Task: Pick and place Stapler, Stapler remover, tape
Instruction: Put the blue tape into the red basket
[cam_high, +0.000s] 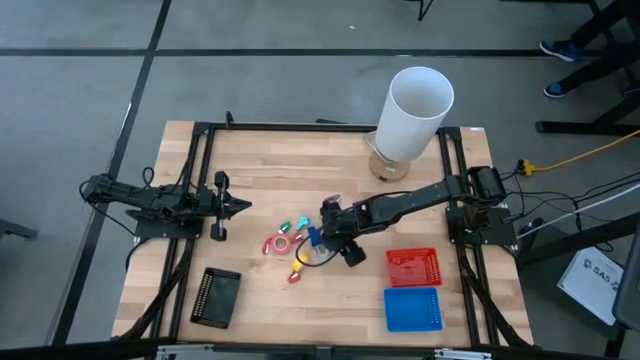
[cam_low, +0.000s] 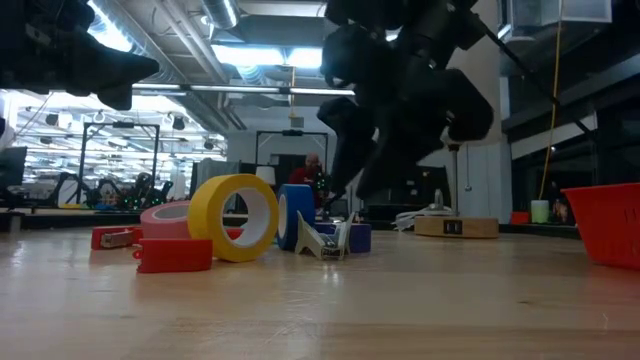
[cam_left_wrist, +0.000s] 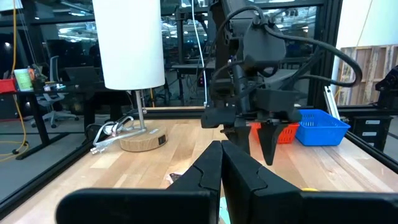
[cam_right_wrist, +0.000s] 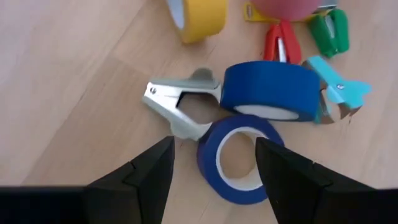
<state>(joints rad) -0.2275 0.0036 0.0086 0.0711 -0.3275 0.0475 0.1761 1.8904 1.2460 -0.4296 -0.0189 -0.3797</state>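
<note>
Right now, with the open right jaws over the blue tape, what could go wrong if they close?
1. The flat blue tape ring touches the silver staple remover and the upright blue tape roll; the right gripper may catch or push those too.
2. A nudge could send the upright yellow tape roll rolling away.

Spread fingers (cam_right_wrist: 149, 171) over blue tape (cam_right_wrist: 236, 158)

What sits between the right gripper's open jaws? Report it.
In the right wrist view, a blue tape roll lies on the table between the right gripper jaws, beside a silver staple remover.
</note>
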